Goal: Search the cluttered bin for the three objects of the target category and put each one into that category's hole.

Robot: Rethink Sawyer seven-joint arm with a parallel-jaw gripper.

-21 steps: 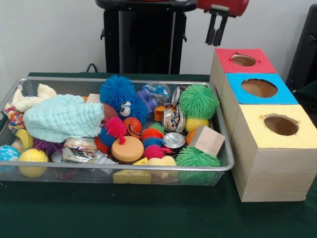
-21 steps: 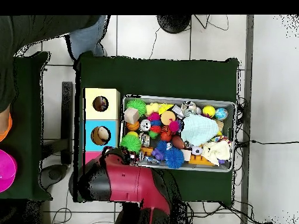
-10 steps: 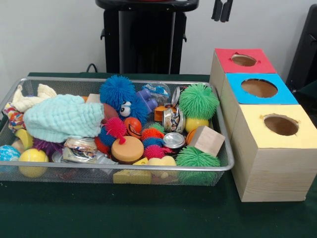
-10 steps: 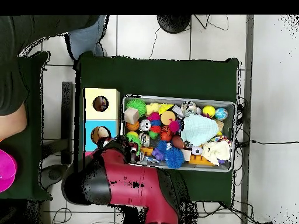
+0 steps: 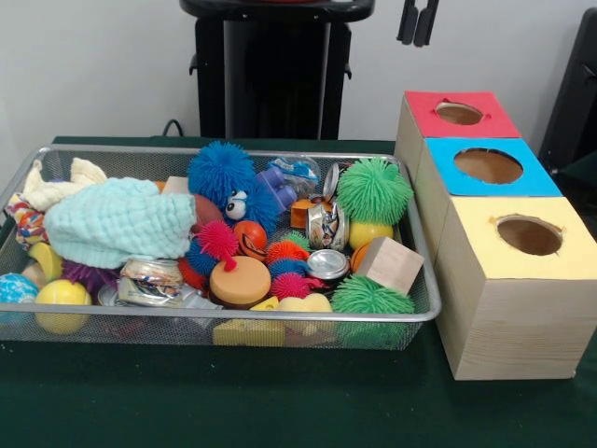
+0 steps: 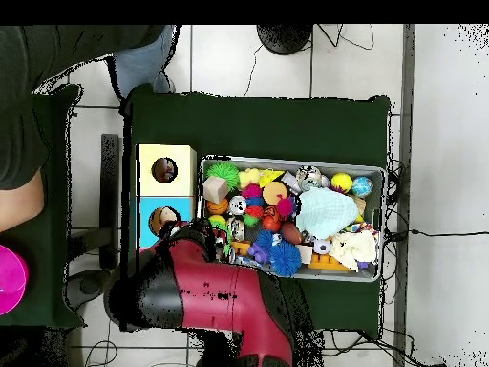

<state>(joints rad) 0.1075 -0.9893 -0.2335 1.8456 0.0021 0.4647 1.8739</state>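
Note:
A wire-mesh bin [image 5: 424,315] holds a jumble of toys: two green spiky balls [image 5: 373,189] [image 5: 371,296], a blue fuzzy ball [image 5: 220,171], a wooden block [image 5: 389,264], crushed cans [image 5: 326,224] and a teal cloth [image 5: 119,222]. To its right stand three boxes with round holes: red [image 5: 494,117], blue [image 5: 532,182] and yellow [image 5: 485,252]. My gripper [image 5: 417,23] hangs at the top edge, high above the red box, closed and holding nothing. In the overhead view the red arm [image 6: 215,291] covers the red box and the bin's near corner.
Overhead, the yellow box [image 6: 181,153] and blue box [image 6: 145,205] lie left of the bin [image 6: 382,172]. A person's dark sleeve [image 6: 38,86] and a magenta object [image 6: 8,279] sit at the left edge. A yellow ball [image 5: 62,294] lies at the bin's front left.
One second ago the gripper hung lower, just above the red box; it has risen to the top edge. Since half a second ago it has barely moved.

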